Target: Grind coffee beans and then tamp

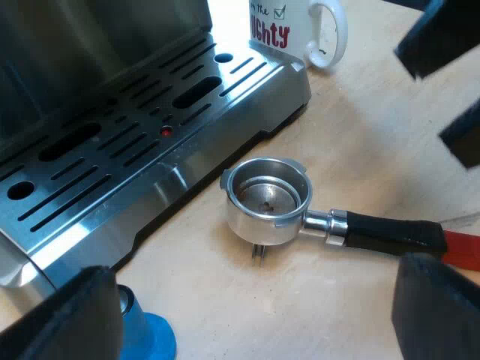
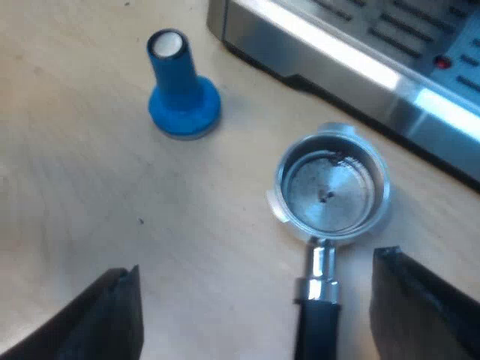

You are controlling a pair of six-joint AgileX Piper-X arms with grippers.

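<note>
The metal holder lies loose on the wooden table beside the espresso machine's drip tray, its basket empty. Its dark handle ends in red. My left gripper is open above the table, with the holder beyond its fingertips. My right gripper is open too, one finger on each side of the handle and clear of it. In the left wrist view the right gripper hovers over the handle's red end. A blue tamper stands upright near the tray's corner, close to one left finger.
A white mug with red lettering stands by the far corner of the drip tray. The machine's steel front edge runs close to the holder's basket. Bare wooden table stretches between the tamper and the holder.
</note>
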